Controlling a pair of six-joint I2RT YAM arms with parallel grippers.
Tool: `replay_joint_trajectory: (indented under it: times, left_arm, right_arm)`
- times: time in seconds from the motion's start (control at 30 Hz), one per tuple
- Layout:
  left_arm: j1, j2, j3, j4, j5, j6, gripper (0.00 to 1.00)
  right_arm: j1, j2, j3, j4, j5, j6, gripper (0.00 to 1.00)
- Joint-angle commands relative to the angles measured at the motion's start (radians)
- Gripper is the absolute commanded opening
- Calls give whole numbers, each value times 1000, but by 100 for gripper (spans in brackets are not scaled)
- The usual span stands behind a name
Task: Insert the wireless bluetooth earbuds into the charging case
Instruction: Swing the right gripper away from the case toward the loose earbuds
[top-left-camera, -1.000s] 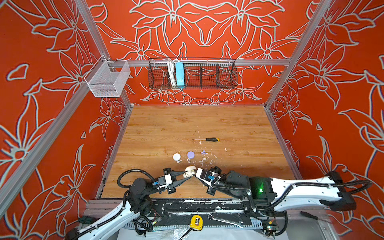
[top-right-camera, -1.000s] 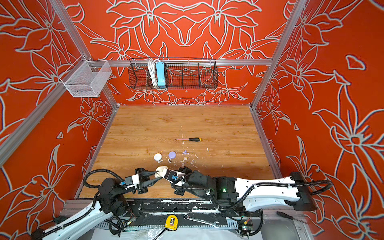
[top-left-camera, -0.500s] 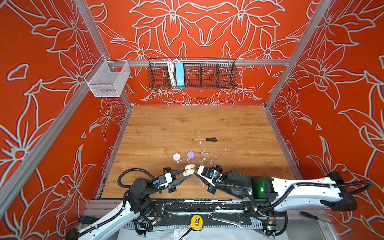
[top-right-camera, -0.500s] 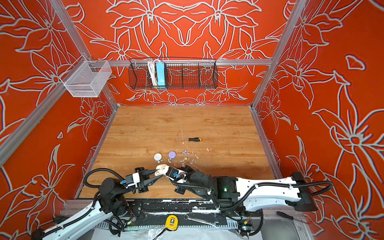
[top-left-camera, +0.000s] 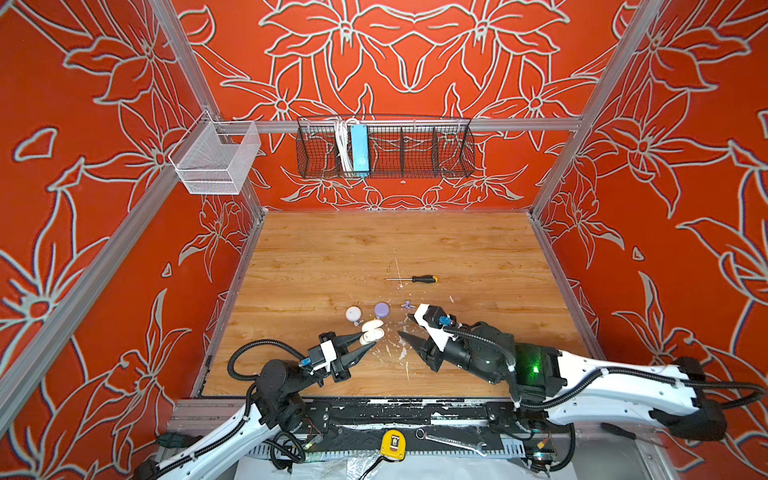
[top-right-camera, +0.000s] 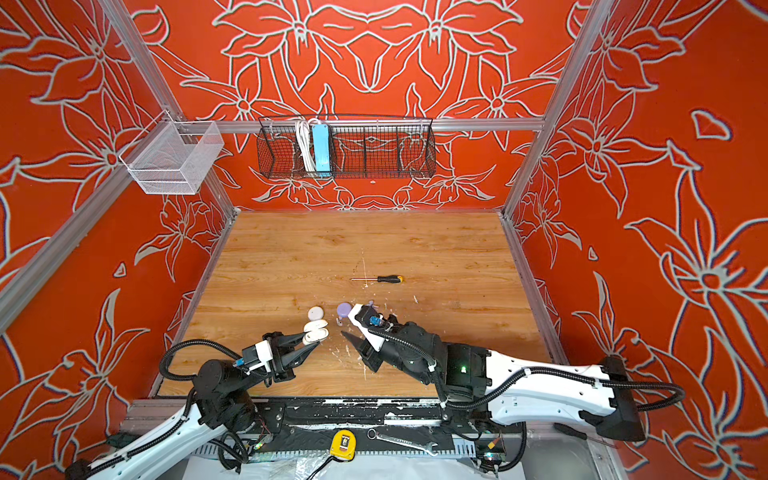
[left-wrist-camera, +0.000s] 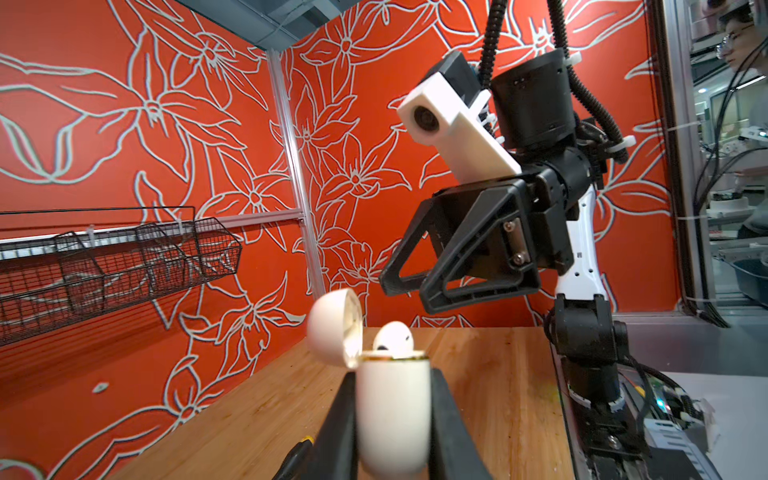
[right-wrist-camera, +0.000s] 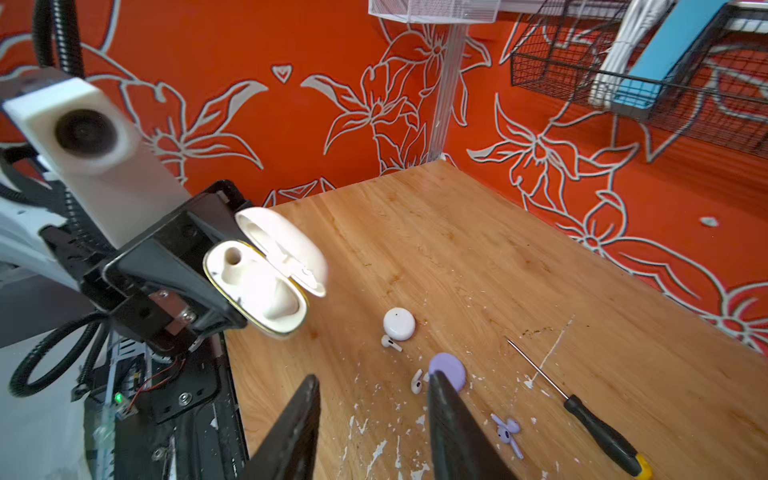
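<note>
Your left gripper (top-left-camera: 367, 338) clamped on the open white charging case (left-wrist-camera: 392, 399), one white earbud (left-wrist-camera: 392, 334) seated in it, your right gripper (right-wrist-camera: 374, 378) beside the case, jaws apart and empty, loose white earbuds (right-wrist-camera: 391, 343) and a lilac pair (right-wrist-camera: 509, 430) on the table (right-wrist-camera: 457, 249) beyond the case.

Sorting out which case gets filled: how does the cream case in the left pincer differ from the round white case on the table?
The cream case is oblong, lid flipped open; the round white case is a shut puck. The cream case is clamped in the left pincer above the table; the round white case lies on it. Both are pale plastic.
</note>
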Motion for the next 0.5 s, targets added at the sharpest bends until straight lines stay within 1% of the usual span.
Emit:
replay_joint_trajectory:
  times: [0.0, 0.1, 0.17, 0.2, 0.3, 0.33, 0.37, 0.43, 0.47]
  left_arm:
    - [-2, 43, 40, 9, 88, 31, 0]
    - [-1, 69, 50, 20, 141, 36, 0]
    - [-3, 73, 55, 17, 150, 38, 0]
    - [-3, 72, 55, 13, 137, 36, 0]
    - [-2, 63, 58, -21, 45, 23, 0]
    - [-2, 60, 56, -28, 16, 20, 0]
    - [-2, 58, 50, -20, -1, 16, 0]
    - [-1, 58, 38, 0, -14, 8, 0]
    - [-2, 56, 37, 0, -16, 7, 0]
  right_arm:
    - [0, 14, 23, 32, -96, -2, 44]
    - [0, 35, 44, 30, -118, -11, 43]
    - [0, 45, 52, 25, -94, -13, 43]
    - [0, 49, 58, 11, -55, -10, 42]
    - [-5, 52, 64, -29, 129, 23, 42]
    - [-21, 55, 66, -49, 188, 51, 42]
    - [-53, 60, 68, -76, 213, 93, 42]
    - [-151, 79, 71, -137, 196, 199, 42]
    - [-214, 100, 70, -164, 158, 261, 41]
